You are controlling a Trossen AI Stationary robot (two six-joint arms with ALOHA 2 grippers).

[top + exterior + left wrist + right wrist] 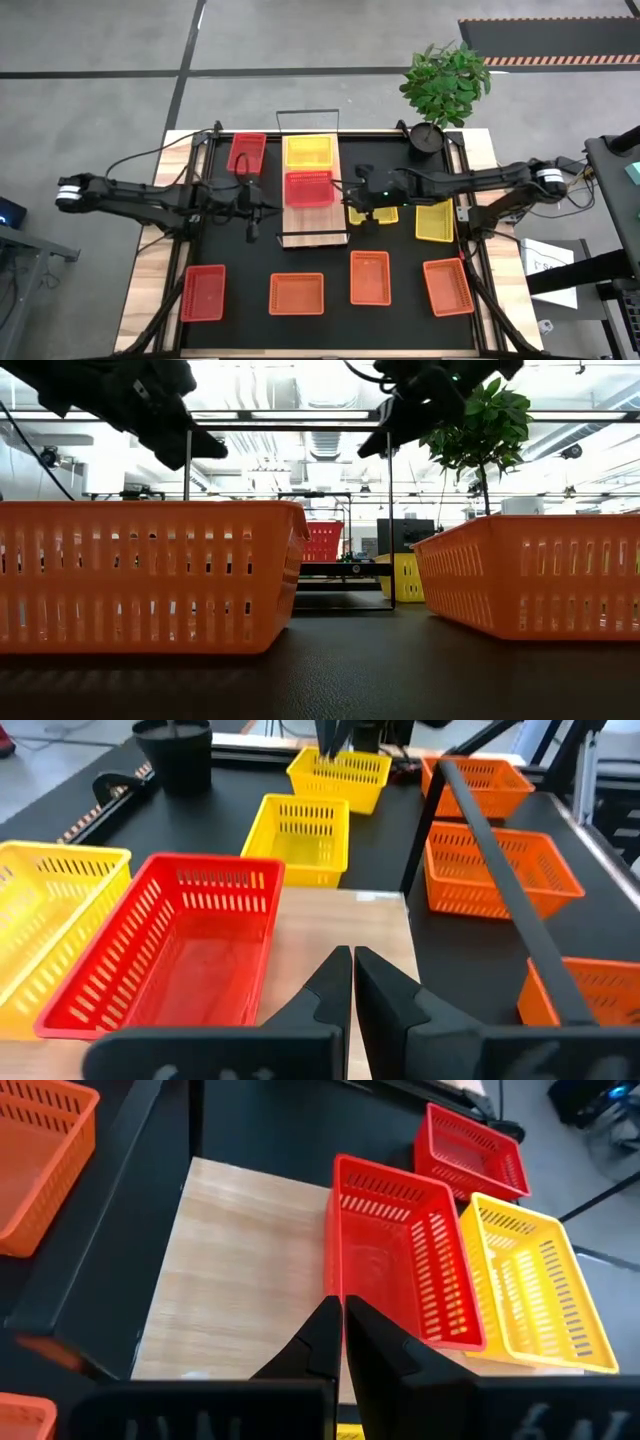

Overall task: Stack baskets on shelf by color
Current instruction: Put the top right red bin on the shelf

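Wooden shelf [312, 222] lay at the centre of the high frame on the black-matted worktop [150, 300], long axis running from top to bottom of the frame. It carried a yellow basket [308, 151] at its upper end and a red basket [309, 188] just below, side by side, with the lower third bare. The left tool [252, 232] hovered just left of the shelf, clenched and empty; the right tool [368, 222] hovered just right of it, likewise clenched and empty. A second red basket [246, 153] lay at upper left, near the left tool. Two yellow baskets [434, 221] lay right of centre, the nearer one [386, 214] partly under the right arm. Along the bottom sat a red-orange basket [203, 293] and three orange baskets [370, 277]. By judgement, the right arm was better placed for yellow, the left for red.
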